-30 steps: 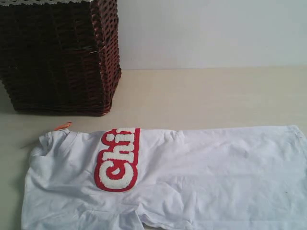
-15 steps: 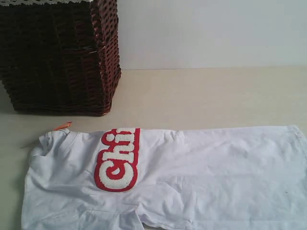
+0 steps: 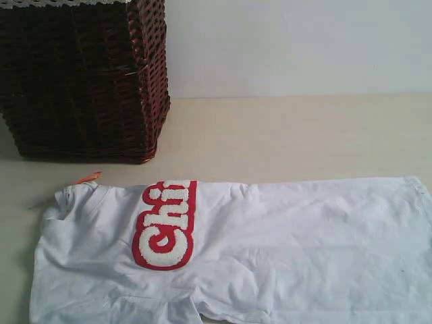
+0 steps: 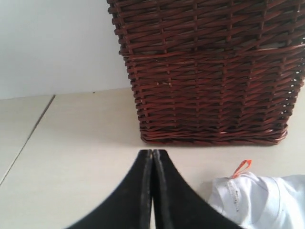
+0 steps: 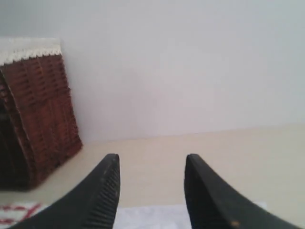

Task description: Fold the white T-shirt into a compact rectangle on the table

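Item 1. Left gripper [image 4: 152, 153]: we record black jaws pressed fully together, with nothing between them, above bare bench [image 3: 290, 135] just beside the shirt's collar end.

Item 2. Right gripper [image 5: 151, 158]: jaws parted to a middling gap and holding nothing. White cloth shows below, between them.

Item 3. White T-shirt [image 3: 270, 250]: it lies flat on the near part of the bench, lengthwise across the exterior view, with the neck end at the left and the hem at the right. The near edge is cut off by the frame. We note light wrinkles in the cloth.

Item 4. Fuzzy white letters [image 3: 165, 226], outlined in red: these are on the shirt left of its middle, turned sideways and partly folded under.

Item 5. Orange neck tag [image 3: 88, 177]: it sticks out at the collar's far corner onto the bench.

Item 6. Dark brown wicker basket [image 3: 81, 81]: it stands upright on the bench beyond the collar end, apart from the shirt. A white lace trim runs along its top.

Item 7. Plain pale wall [image 3: 304, 47]: behind the bench.
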Motion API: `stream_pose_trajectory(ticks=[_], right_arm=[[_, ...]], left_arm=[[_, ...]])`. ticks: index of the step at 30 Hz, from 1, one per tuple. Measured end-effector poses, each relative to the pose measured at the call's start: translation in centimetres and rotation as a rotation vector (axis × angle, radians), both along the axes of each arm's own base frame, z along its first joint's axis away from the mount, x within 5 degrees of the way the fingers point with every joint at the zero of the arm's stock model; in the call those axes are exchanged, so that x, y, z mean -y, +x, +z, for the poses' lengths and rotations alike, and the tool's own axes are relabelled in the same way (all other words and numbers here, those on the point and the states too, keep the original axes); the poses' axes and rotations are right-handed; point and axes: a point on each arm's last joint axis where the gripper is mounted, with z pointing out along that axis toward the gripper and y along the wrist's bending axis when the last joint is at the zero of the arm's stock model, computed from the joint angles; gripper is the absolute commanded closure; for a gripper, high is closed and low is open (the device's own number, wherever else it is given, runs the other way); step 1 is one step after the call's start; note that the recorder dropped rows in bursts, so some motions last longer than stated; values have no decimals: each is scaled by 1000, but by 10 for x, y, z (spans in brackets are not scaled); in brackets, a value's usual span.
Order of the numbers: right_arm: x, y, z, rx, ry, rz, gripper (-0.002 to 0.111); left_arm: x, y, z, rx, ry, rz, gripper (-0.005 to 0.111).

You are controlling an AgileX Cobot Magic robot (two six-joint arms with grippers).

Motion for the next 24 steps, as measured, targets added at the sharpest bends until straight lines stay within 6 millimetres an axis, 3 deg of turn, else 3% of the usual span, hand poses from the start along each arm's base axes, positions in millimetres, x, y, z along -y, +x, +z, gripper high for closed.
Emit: stream_pose_trajectory(ticks=[4,14,24], right_arm=[[-4,-2,-14,-108,-226,62,65],[1,0,-18,-190,-93,-33,65],[2,0,-19,-204,-84,-53,65]], left_arm=[[-3,-1,-1,-17,35,27,107],[-7,-1,0,-13,141,41,107],[-10,-5,-10,-100,-114,160,107]])
